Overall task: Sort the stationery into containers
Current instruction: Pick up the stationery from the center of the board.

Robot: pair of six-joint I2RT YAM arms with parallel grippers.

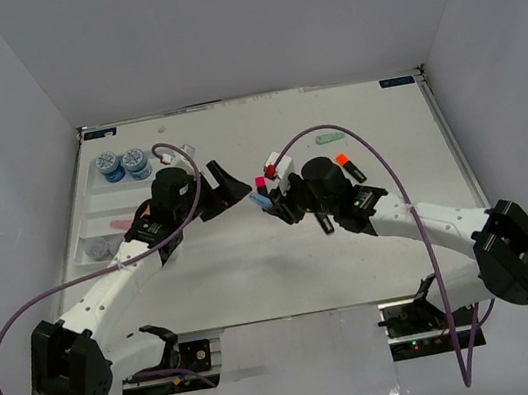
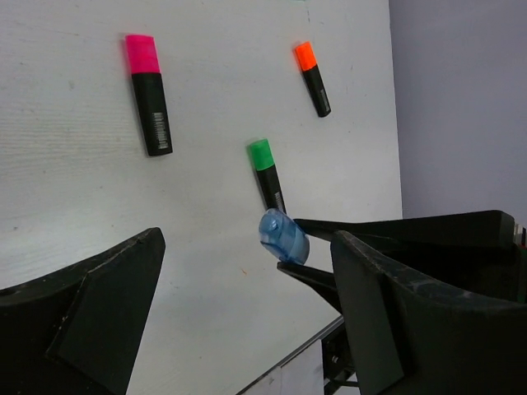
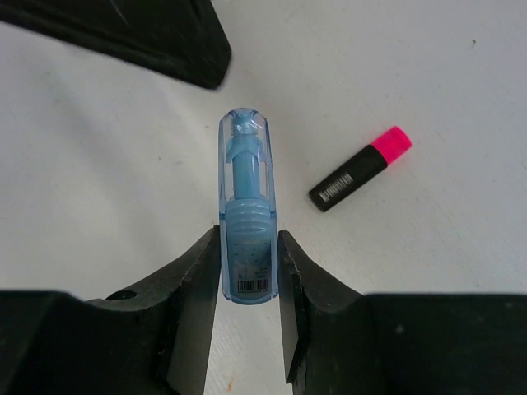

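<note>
Tray: far left, partly hidden under my left arm.
Left claw: spread wide, holding nothing.
Right claw: pinching the blue marker mid-table, near my left claw.
Green highlighter: its lower end is hidden behind the marker.

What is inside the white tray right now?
Two blue jars sit in the tray's far compartment; a pink marker and a grey jar lie nearer. The left arm covers the tray's right edge, so anything there is hidden.
</note>
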